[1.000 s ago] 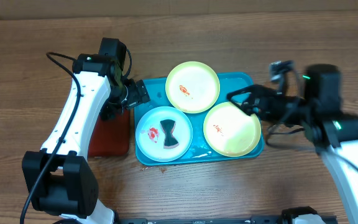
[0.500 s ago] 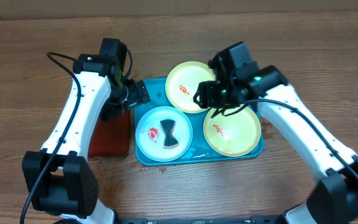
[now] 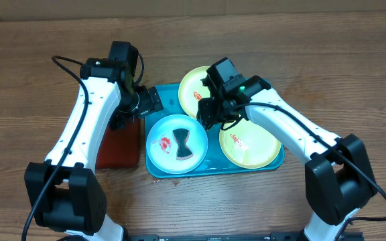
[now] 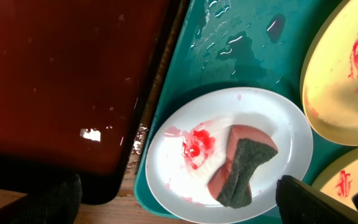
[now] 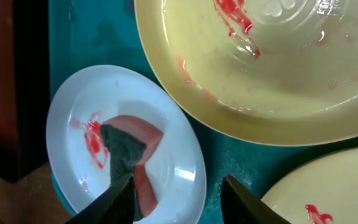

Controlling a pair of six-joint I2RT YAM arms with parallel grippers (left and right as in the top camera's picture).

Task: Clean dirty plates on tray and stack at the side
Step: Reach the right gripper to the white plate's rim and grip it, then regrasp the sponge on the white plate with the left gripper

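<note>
Overhead, the cyan tray (image 3: 154,169) sits at the middle of the wooden table (image 3: 313,40) with three plates on it: a light blue plate (image 3: 161,155) at the front left, one yellow-green plate (image 3: 191,87) at the back, and another yellow-green plate (image 3: 256,144) at the front right. All three carry red smears. A sponge (image 3: 182,143), pink with a dark scouring side and pinched at the waist, lies in the blue plate beside a red blot.

The right gripper (image 3: 208,115) hangs over the tray where the blue plate and the back plate nearly meet. From the right wrist view its two fingers (image 5: 120,198) stand apart with nothing between them, one tip just over the sponge (image 5: 124,155); whether it touches is hard to say.

The left gripper (image 3: 150,100) hovers by the tray's back left corner with its jaws spread wide and empty, above the edge of the dark red tray (image 3: 119,144) that lies just beside the cyan one. Water beads on the cyan tray floor (image 4: 229,56) in the left wrist view.
</note>
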